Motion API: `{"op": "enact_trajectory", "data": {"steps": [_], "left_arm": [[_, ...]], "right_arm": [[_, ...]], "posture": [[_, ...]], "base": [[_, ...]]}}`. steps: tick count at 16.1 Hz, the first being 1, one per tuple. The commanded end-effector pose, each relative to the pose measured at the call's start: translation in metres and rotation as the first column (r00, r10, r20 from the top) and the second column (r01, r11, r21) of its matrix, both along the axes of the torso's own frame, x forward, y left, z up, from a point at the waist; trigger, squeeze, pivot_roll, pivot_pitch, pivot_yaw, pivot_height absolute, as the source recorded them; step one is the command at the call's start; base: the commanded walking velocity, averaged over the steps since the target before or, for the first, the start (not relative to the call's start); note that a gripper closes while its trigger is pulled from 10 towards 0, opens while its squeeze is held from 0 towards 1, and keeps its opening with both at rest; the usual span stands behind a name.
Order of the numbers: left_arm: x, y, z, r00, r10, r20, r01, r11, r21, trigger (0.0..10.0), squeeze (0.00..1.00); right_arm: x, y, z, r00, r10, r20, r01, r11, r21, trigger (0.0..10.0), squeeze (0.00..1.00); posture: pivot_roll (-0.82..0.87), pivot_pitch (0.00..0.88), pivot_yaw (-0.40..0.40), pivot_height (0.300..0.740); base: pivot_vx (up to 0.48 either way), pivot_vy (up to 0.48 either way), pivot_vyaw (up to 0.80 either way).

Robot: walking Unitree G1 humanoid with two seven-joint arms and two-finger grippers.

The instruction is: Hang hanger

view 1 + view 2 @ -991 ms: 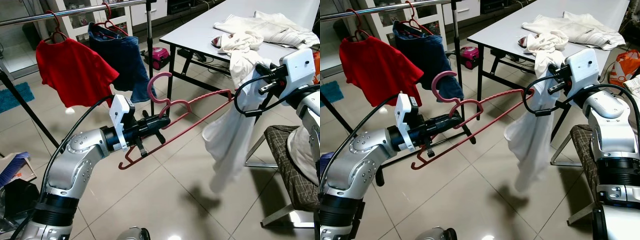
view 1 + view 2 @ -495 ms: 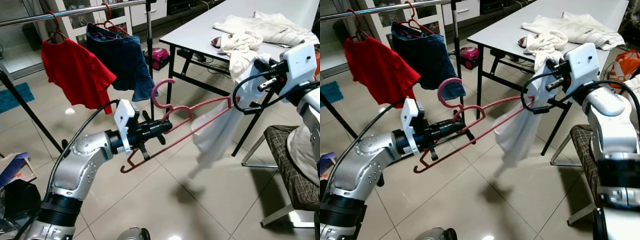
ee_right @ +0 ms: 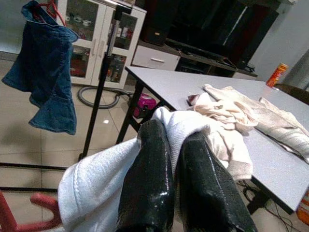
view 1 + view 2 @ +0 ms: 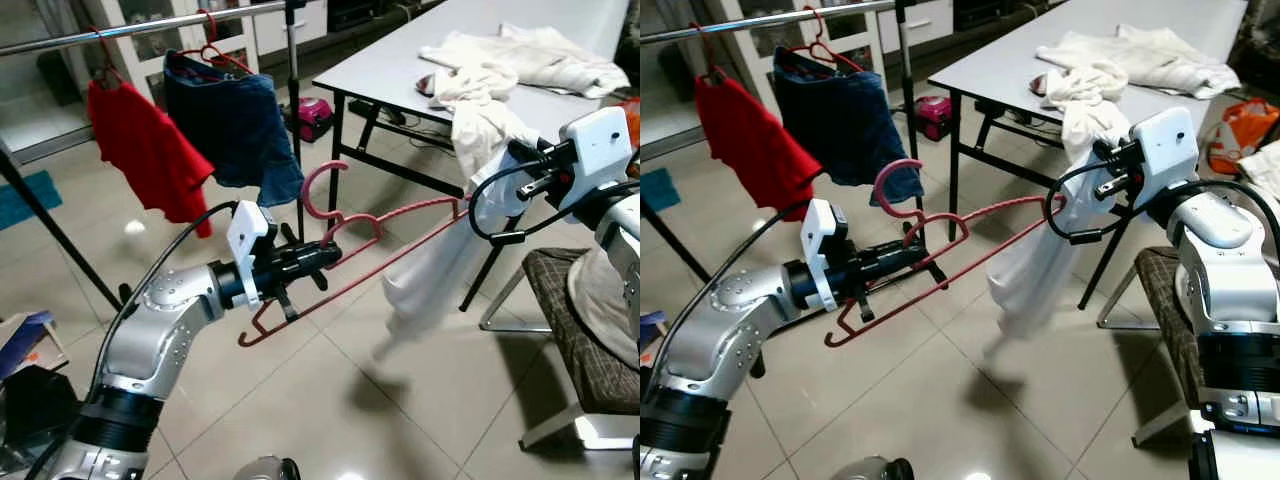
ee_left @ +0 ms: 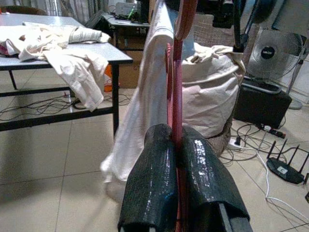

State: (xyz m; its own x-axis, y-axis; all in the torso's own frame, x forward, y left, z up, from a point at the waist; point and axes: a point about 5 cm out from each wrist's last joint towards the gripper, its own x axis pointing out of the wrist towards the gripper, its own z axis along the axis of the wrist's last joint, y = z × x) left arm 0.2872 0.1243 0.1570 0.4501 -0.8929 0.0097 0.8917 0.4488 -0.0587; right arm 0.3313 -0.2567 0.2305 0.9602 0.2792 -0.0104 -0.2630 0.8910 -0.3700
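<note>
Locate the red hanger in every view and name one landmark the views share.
Left eye: red hanger mid-frame, clamped by the left gripper.
Right eye: mid-frame.
Left wrist: upright between the fingers.
Right wrist: tip at the bottom-left corner.
Shared landmark: white garment near its far end.

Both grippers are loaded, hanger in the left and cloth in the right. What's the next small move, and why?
Probably ease the right gripper along the red hanger towards the left gripper, to seat the garment. The white garment hangs from the right gripper, not yet on the hanger, most of it drooping below, and the left gripper is clamped near the hook, holding the hanger steady. The rail can wait.
</note>
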Motion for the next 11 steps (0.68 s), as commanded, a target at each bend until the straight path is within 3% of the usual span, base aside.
{"op": "enact_trajectory", "data": {"steps": [1, 5, 11], "left_arm": [[0.005, 0.006, 0.008, 0.999, 0.019, 0.038, -0.019, 1.0, 0.008, 10.0, 0.0], [0.005, 0.003, 0.007, 0.999, 0.023, 0.038, -0.023, 1.0, 0.003, 10.0, 0.0], [0.012, -0.003, 0.003, 0.999, 0.034, 0.034, -0.034, 0.999, 0.004, 10.0, 0.0]], "right_arm": [[-0.002, -0.006, 0.011, 0.999, -0.016, 0.041, 0.016, 1.0, -0.013, 10.0, 0.0], [-0.003, 0.007, 0.014, 0.998, 0.032, 0.048, -0.032, 0.999, -0.01, 10.0, 0.0], [-0.008, 0.012, 0.013, 0.996, 0.081, 0.027, -0.08, 0.997, -0.023, 10.0, 0.0]], "posture": [[-0.14, 0.0, 0.049, 0.74], [-0.14, 0.0, 0.049, 0.74], [-0.15, 0.0, 0.053, 0.74]], "base": [[0.0, 0.0, 0.0], [0.0, 0.0, 0.0], [0.0, 0.0, 0.0]]}}
